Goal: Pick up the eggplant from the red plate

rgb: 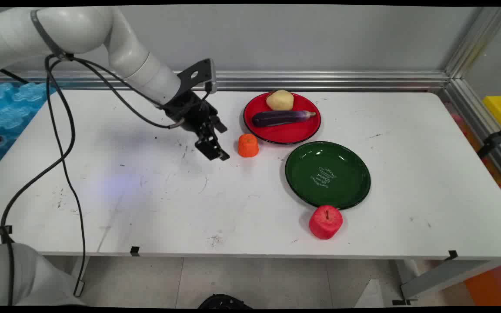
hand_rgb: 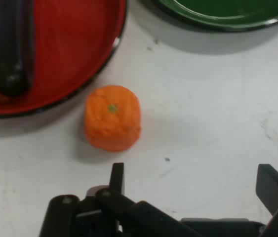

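Two plates are sitting right of the claw: a green plate [rgb: 355, 191] and a red plate [rgb: 285, 132] carrying an eggplant [rgb: 282, 118] and potato [rgb: 280, 100]. Hovering with fingers wide apart, the gripper [rgb: 214, 153] is holding nothing, just beside the orange [rgb: 248, 145].

Main view looks down across the table [rgb: 250, 208] — hand view close above it.

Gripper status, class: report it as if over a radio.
Gripper open, empty, low over the table. Orange piece nearest, just ahead, untouched, beside the red plate. Nothing between them.
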{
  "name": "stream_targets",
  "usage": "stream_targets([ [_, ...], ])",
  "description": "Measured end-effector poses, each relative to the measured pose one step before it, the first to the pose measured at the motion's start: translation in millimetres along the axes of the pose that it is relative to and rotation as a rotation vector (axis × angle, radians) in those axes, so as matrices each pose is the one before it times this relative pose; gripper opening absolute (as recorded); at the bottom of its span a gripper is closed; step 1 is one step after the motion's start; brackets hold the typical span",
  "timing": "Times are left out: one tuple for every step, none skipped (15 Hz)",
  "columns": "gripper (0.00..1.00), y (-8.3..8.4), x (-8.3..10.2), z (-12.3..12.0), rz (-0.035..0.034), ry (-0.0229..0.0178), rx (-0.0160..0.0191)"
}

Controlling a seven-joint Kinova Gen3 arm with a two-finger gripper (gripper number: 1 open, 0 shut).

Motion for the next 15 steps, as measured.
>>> stream_targets([
  [1.0, -1.81, 1.28, 0.28, 0.00067, 0.0029, 0.00404],
  [1.0, -3.74, 2.43, 1.28, 0.00128, 0.00555, 0.00908],
  [1.0, -2.75, 1.72, 1.1, 0.00015, 0.00361, 0.00605],
  [1.0, -5.02, 2.98, 2.51, 0.00107, 0.00683, 0.01202],
  [1.0, -6.17, 3.36, 3.13, 0.00035, 0.00782, 0.0137],
  [1.0, -7.02, 3.54, 4.4, 0.00111, 0.00798, 0.01577],
  [1.0, -6.75, 2.47, 4.63, -0.00006, 0.00752, 0.01438],
  [1.0, -7.81, 2.9, 6.09, 0.00047, 0.00837, 0.01587],
  [1.0, -7.61, 2.83, 6.92, 0.00081, 0.00836, 0.0146],
  [1.0, -6.11, 1.46, 6.4, -0.00013, 0.0066, 0.0114],
  [1.0, -6.63, 1.56, 7.49, -0.00003, 0.00726, 0.01161],
  [1.0, -6.14, 1.03, 8.03, -0.00046, 0.00676, 0.01053],
  [1.0, -4.84, 0.63, 7.13, -0.00033, 0.00582, 0.00793],
  [1.0, -5.75, 0.53, 9.25, -0.00064, 0.00735, 0.00883],
  [1.0, -3.84, 0.31, 6.71, -0.00039, 0.00525, 0.00567],
])
